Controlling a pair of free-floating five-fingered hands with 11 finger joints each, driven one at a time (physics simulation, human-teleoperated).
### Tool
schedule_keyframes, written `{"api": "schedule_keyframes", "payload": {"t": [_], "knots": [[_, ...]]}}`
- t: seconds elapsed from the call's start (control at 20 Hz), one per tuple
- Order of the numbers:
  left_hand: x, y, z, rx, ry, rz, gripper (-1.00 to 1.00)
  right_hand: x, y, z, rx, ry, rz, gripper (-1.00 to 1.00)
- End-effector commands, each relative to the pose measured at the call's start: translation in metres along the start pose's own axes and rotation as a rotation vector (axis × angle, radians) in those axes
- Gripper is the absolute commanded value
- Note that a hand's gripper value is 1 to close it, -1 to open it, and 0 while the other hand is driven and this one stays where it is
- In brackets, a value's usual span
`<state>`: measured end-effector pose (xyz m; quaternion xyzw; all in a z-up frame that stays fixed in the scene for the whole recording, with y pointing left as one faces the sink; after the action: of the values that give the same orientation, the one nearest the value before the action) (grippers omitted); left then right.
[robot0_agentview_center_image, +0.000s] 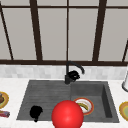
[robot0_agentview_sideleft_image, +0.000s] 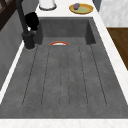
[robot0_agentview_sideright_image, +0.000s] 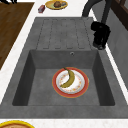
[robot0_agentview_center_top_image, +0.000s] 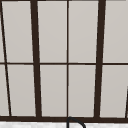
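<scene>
My right hand (robot0_agentview_center_image: 73, 75) is up against the black faucet (robot0_agentview_center_image: 67, 75) behind the sink, its fingers curled at the faucet's handle. It appears beside the faucet post (robot0_agentview_sideleft_image: 25, 27) in the left side view as the hand (robot0_agentview_sideleft_image: 32, 20), and in the right side view as the hand (robot0_agentview_sideright_image: 101, 31). My left hand (robot0_agentview_center_image: 35, 112) hangs idle over the front left edge of the grey sink (robot0_agentview_center_image: 45, 93). A red ball (robot0_agentview_center_image: 67, 115) sits large at the front middle. In the basin lies a red-rimmed plate (robot0_agentview_sideright_image: 56, 86) with a banana (robot0_agentview_sideright_image: 68, 78) on it.
A ribbed drainboard (robot0_agentview_sideleft_image: 62, 75) forms the sink's left half. A yellow plate with food (robot0_agentview_sideright_image: 56, 4) and a small red packet (robot0_agentview_sideright_image: 41, 9) sit on the left counter. Another yellow plate (robot0_agentview_sideleft_image: 81, 8) and a white container (robot0_agentview_sideleft_image: 47, 4) stand on the right counter. A window (robot0_agentview_center_top_image: 67, 60) is behind.
</scene>
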<state>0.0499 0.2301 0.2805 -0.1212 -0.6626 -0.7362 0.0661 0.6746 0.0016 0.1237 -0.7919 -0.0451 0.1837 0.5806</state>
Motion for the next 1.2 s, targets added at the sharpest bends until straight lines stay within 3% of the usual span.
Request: {"api": "schedule_keyframes", "payload": {"t": [0.0, 0.2, 0.3, 0.35, 0.4, 0.45, 0.5, 0.6, 0.8, 1.15], "knots": [[0.0, 0.0, 0.0, 0.0, 0.0, 0.0, 0.0, 0.014, -0.002, 0.014, 0.128, -0.031, -0.006, 1.0], [0.0, 0.0, 0.0, 0.0, 0.0, 0.0, 0.0, 0.015, -0.003, 0.015, 0.127, 0.022, -0.011, 1.0], [0.0, 0.0, 0.0, 0.0, 0.0, 0.0, 0.0, 0.007, -0.001, 0.006, 0.108, -0.036, -0.025, 1.0], [0.0, 0.0, 0.0, 0.0, 0.0, 0.0, 0.0, 0.003, 0.003, 0.005, 0.106, -0.068, -0.043, -1.0], [0.0, 0.0, 0.0, 0.0, 0.0, 0.0, 0.0, 0.004, 0.005, -0.001, 0.062, -0.032, -0.011, -1.0], [0.0, 0.0, 0.0, 0.0, 0.0, 0.0, 0.0, 0.002, 0.005, -0.001, 0.03, 0.024, -0.033, -1.0], [0.0, 0.0, 0.0, 0.0, 0.0, 0.0, 0.0, -0.002, 0.007, 0.008, 0.039, 0.026, -0.046, -1.0], [0.0, 0.0, 0.0, 0.0, 0.0, 0.0, 0.0, -0.007, -0.013, -0.008, 0.059, 0.014, -0.019, -1.0], [0.0, 0.0, 0.0, 0.0, 0.0, 0.0, 0.0, -0.015, -0.023, -0.022, 0.183, 0.026, -0.029, -1.0], [0.0, 0.0, 0.0, 0.0, 0.0, 0.0, 0.0, -0.024, -0.045, -0.039, 0.281, -0.015, -0.048, -1.0]]}}
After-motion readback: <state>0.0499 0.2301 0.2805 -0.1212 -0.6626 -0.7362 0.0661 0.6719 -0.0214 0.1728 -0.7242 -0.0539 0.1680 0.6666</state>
